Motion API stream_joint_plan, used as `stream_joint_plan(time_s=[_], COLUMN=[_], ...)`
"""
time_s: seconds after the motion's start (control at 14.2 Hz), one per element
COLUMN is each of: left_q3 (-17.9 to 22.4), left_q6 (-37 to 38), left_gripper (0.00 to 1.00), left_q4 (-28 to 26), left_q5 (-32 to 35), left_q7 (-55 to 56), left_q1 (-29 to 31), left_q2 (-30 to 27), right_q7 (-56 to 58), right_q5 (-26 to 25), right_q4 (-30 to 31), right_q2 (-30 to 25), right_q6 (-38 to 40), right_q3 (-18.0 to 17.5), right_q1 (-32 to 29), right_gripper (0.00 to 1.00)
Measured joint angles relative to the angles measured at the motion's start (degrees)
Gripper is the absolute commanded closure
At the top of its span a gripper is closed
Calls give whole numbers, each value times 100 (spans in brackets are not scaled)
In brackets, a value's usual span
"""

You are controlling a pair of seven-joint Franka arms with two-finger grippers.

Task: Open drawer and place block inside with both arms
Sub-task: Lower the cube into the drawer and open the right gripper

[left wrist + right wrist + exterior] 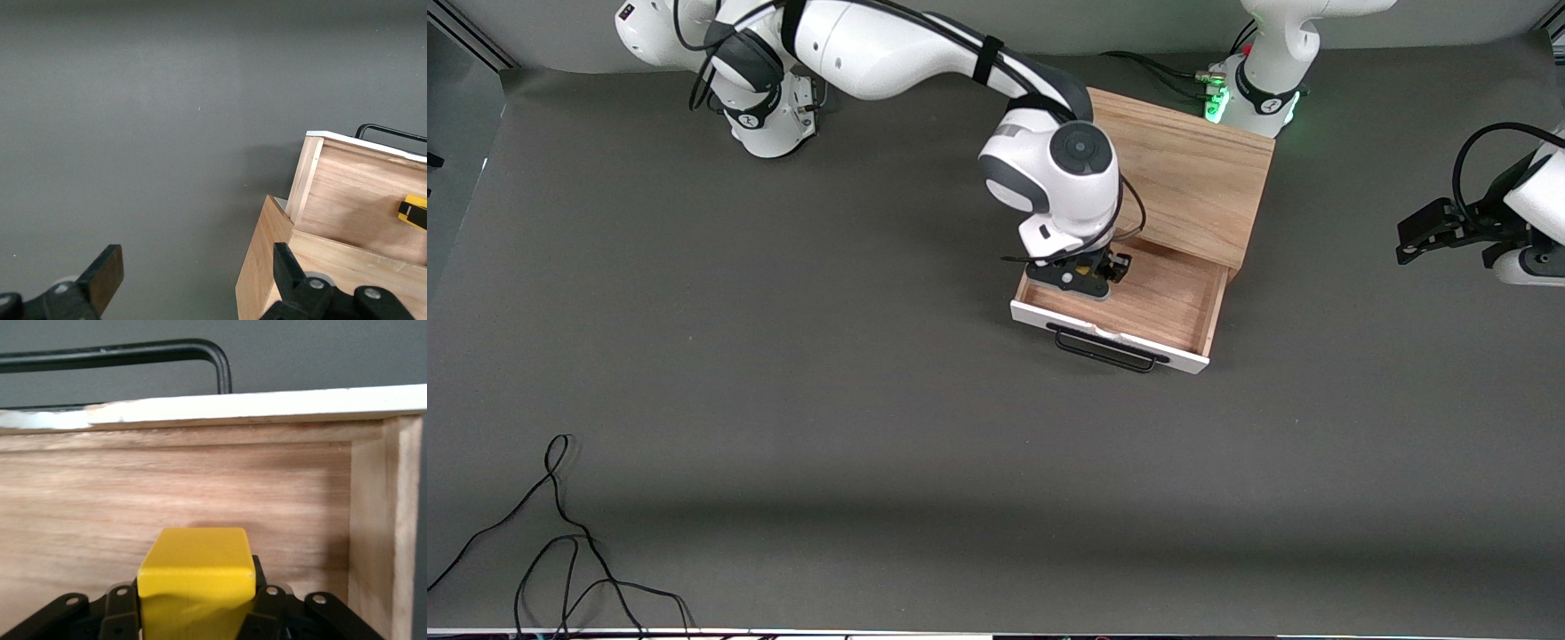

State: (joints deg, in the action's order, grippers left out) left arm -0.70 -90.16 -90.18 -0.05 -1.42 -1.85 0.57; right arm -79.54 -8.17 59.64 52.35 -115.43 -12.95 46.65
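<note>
Yellow and small, the block (197, 577) sits clamped in the right gripper (1089, 274), down inside the open drawer (1138, 307) near the end toward the right arm, with the white front panel and black handle (1107, 349) just ahead of it in the right wrist view. The step in hand, as I judge it, is the release — best done with the block lowered until it rests flat on the drawer's wood floor, then the jaws parted only enough to free it and lifted straight up, clear of the side wall. The right jaws are closed on the block's sides. The left gripper (1427, 233) waits over the bare surface (783, 400) near the left arm's end, jaws wide apart and holding nothing.
</note>
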Motion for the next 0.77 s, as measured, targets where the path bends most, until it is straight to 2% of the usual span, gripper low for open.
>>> stream_joint_plan(time_s=[0.14, 0.21, 0.28, 0.35, 0.42, 0.63, 0.77], left_q3=[5, 10, 16, 20, 21, 22, 23], left_q6=[55, 76, 83, 88, 91, 154, 196], left_gripper=[0, 0, 0, 0, 0, 0, 0], left_q4=[0, 0, 0, 0, 0, 0, -1], left_q5=[0, 1, 2, 2, 2, 3, 3], left_q7=[0, 0, 0, -1, -1, -1, -1], left_q1=[-1, -1, -1, -1, -1, -1, -1], left_q2=[0, 0, 0, 0, 0, -1, -1], right_q7=[0, 0, -1, -1, -1, -192, -250], right_q5=[-2, -2, -2, -5, -37, -402, -456], right_q4=[-6, -7, -16, -32, -44, -73, -145], right_q2=[57, 63, 62, 62, 62, 60, 49], right_q6=[-26, -58, -72, -73, -74, -118, -137], right_q3=[11, 11, 11, 10, 7, 1, -1], right_q1=[0, 0, 0, 4, 29, 160, 193], right_gripper=[77, 70, 49, 7, 0, 0, 0])
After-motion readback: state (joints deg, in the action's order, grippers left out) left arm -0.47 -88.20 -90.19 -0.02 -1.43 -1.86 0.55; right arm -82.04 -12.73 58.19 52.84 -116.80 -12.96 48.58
